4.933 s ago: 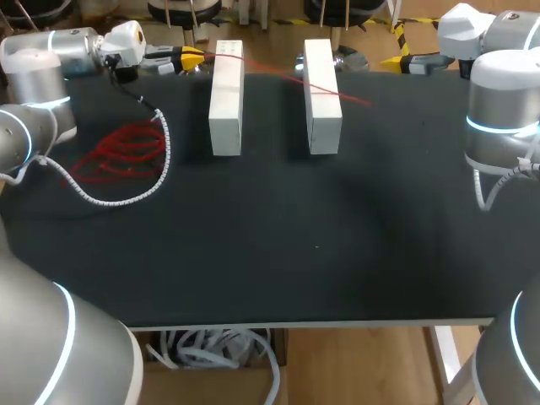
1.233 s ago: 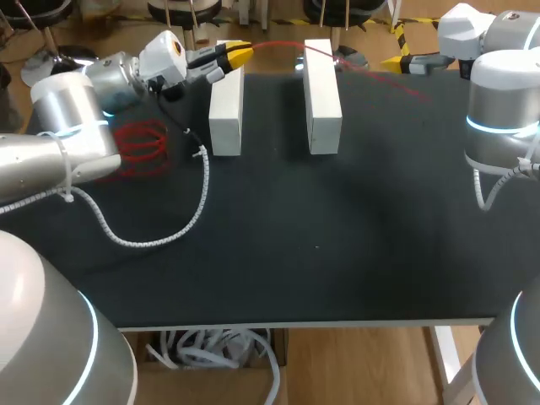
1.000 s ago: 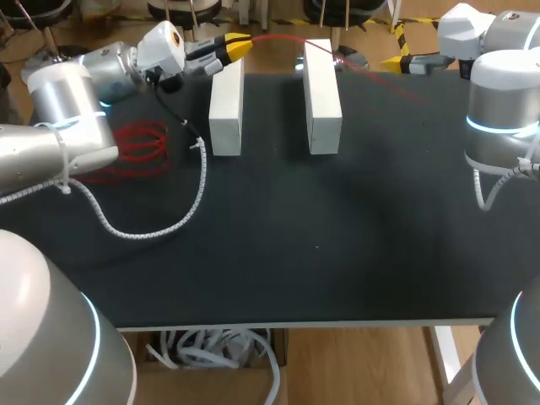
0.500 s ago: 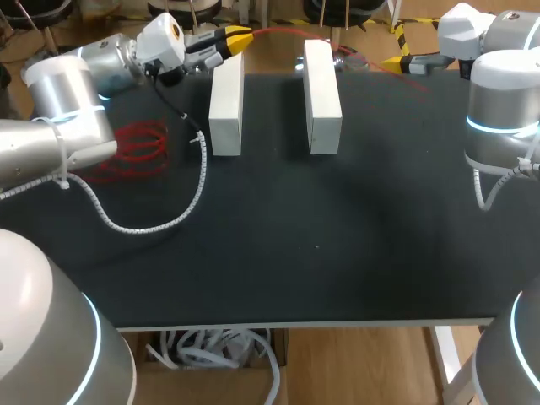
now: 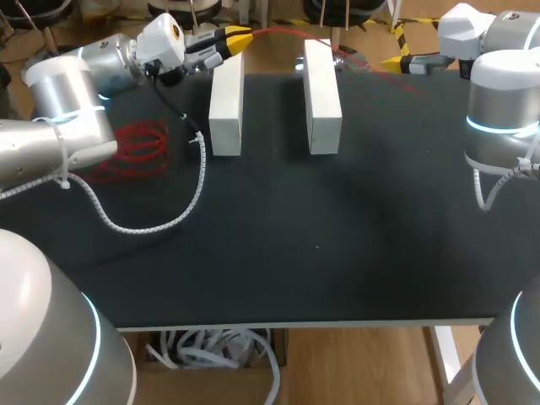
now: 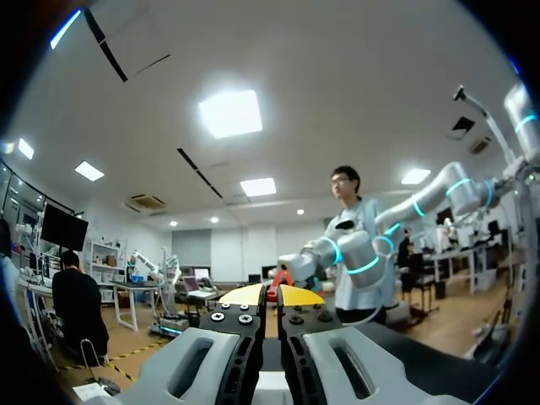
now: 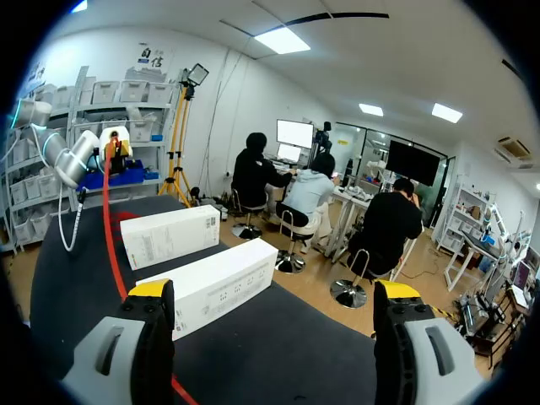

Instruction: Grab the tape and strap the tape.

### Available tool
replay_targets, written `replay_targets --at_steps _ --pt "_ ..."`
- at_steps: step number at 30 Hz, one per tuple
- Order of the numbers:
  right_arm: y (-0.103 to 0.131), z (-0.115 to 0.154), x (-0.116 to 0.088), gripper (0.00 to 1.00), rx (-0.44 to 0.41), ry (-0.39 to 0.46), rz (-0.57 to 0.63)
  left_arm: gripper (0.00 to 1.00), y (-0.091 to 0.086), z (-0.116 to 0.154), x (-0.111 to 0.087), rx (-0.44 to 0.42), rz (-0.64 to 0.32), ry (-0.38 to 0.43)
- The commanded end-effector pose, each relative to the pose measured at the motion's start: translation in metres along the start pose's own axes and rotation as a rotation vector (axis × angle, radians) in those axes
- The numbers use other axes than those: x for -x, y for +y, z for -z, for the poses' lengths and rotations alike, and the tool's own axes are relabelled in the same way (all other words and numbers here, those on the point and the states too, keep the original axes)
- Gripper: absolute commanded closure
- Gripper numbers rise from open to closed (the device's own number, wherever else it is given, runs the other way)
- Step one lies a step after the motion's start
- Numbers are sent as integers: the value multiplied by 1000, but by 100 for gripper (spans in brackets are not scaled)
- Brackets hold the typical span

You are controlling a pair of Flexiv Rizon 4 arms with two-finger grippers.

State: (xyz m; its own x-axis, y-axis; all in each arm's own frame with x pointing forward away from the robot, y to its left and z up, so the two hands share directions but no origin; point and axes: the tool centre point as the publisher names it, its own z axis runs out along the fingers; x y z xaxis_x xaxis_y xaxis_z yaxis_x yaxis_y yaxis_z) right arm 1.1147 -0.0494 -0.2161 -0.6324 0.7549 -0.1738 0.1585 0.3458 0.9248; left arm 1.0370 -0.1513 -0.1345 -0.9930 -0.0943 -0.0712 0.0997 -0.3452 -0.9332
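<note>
A thin red tape (image 5: 287,32) runs from my left gripper (image 5: 234,39) over the far ends of two white boxes (image 5: 226,101) (image 5: 321,94) and down to the table's far right. My left gripper is shut on the tape above the far end of the left box. The rest of the tape lies in a loose red pile (image 5: 135,143) at the left. In the left wrist view the yellow tips (image 6: 270,295) are pressed together on a bit of red. My right gripper (image 5: 396,61) hovers at the far right edge, open and empty (image 7: 274,295), with the tape (image 7: 108,228) passing beside its finger.
The left arm's white coiled cable (image 5: 160,224) sags onto the black table (image 5: 321,253) in front of the red pile. The two boxes (image 7: 169,234) (image 7: 221,283) lie side by side ahead of my right gripper.
Over the last second my left gripper lifted slightly toward the far edge, raising the tape over the boxes. In the last half second nothing moved. The right arm stayed still.
</note>
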Motion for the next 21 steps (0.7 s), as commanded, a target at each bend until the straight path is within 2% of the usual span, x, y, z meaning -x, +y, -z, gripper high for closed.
replay_targets --at_steps 1,7,10,15,21 --pt "6 4 -1 0 -46 -52 -127 100 1 0 1 -1 1 3" --pt "20 21 3 0 -114 -340 -453 100 1 0 1 -1 1 3" --pt "22 33 -2 0 -118 -411 -547 100 1 0 1 -1 1 3" --pt "23 57 -24 0 -46 -446 -590 100 1 0 1 -1 1 3" --pt "23 88 -61 0 151 -482 -546 100 1 0 1 -1 1 3"
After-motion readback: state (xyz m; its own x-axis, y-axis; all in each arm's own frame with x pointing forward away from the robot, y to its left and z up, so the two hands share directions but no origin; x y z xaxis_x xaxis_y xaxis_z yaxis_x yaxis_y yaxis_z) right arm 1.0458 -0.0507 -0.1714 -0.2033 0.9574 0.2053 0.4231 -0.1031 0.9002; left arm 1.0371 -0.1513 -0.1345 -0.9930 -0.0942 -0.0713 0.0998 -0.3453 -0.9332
